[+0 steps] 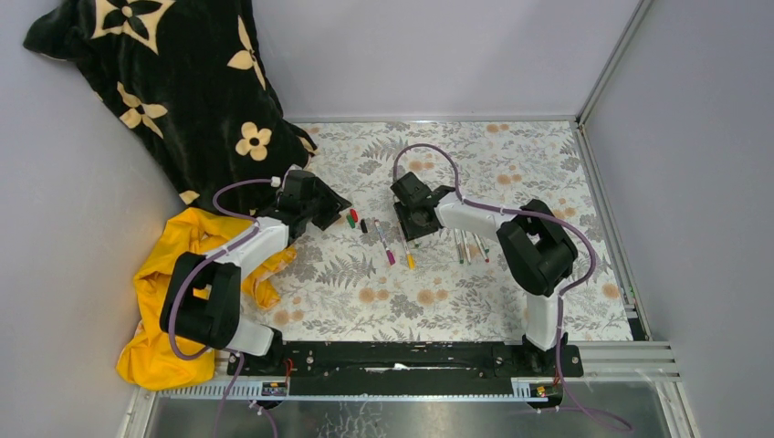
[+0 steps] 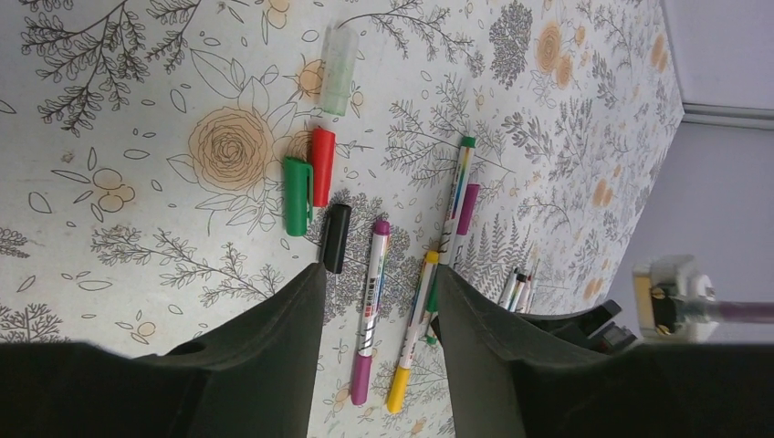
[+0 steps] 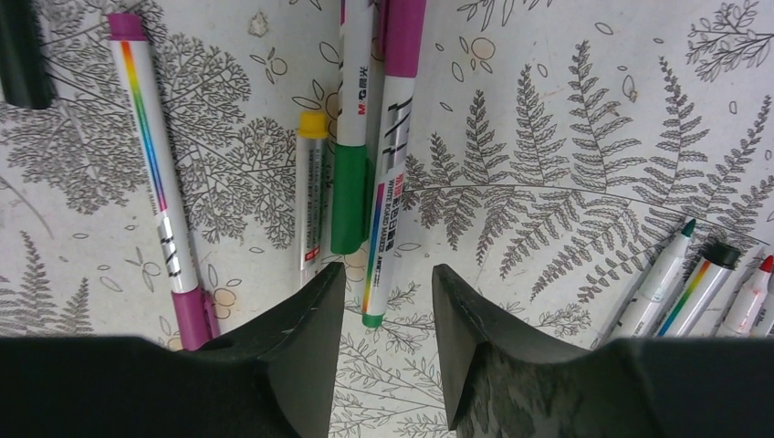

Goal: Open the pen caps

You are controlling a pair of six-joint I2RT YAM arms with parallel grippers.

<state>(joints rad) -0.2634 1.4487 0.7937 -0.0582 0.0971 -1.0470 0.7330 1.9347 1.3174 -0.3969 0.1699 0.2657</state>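
Loose pen caps lie on the floral cloth: green (image 2: 297,196), red (image 2: 321,166), black (image 2: 336,237) and a clear one (image 2: 338,57). Capped pens lie beside them: magenta-capped (image 2: 370,310), yellow-capped (image 2: 413,333), and a crossed pair (image 2: 456,214). My left gripper (image 2: 381,272) is open and empty, just short of the magenta and yellow pens. My right gripper (image 3: 385,271) is open and empty over the green end of the magenta-capped pen (image 3: 388,182), beside the green-capped pen (image 3: 351,128). Both grippers show in the top view, left (image 1: 329,208) and right (image 1: 415,224).
Several uncapped pens (image 3: 694,274) lie together right of my right gripper, also in the top view (image 1: 470,246). A black flowered cloth (image 1: 183,82) and a yellow cloth (image 1: 169,292) lie at the left. Grey walls close the back and both sides.
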